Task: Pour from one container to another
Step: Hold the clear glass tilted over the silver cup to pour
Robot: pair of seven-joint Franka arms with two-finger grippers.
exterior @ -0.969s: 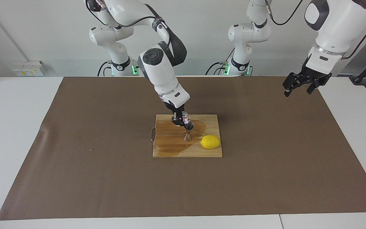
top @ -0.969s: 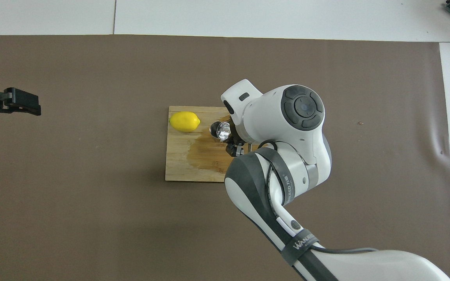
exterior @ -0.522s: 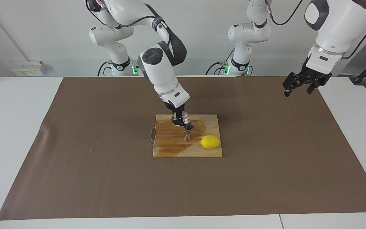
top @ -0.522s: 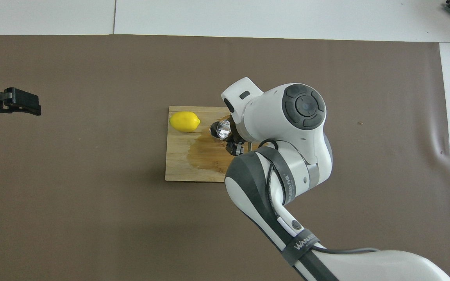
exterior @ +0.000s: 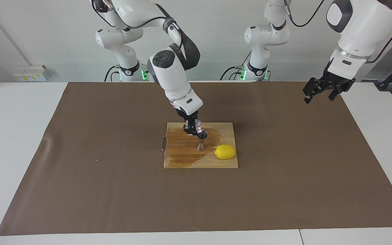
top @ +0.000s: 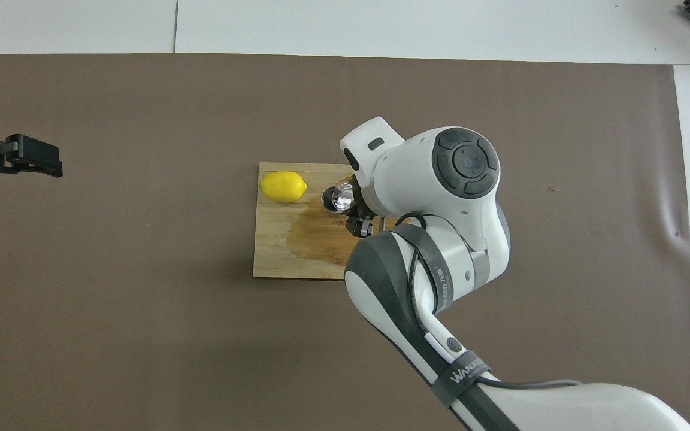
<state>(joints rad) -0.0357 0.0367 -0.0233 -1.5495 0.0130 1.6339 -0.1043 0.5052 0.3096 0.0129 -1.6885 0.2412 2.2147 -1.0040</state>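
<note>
Tipping the glass cup over the jigger on the board

Brown mat (exterior: 114, 190) lies wide around the cutting board (exterior: 182, 160). My right gripper (exterior: 192, 128) pinches the clear glass cup (exterior: 199, 127), tilted over the silver hourglass jigger (exterior: 201, 141) beside a lemon (exterior: 225, 151). My left gripper (exterior: 320, 92) waits, spread, over the mat's edge.

1. White table (exterior: 15, 143), w/ brown mat (exterior: 284, 177) covering most of it.
2. Wooden cutting board (exterior: 182, 160) on mat, approx. mid-table; dark wet stain across part of it.
3. On board: silver jigger (exterior: 201, 143) upright, yellow lemon (exterior: 225, 151) just beside it.
</note>
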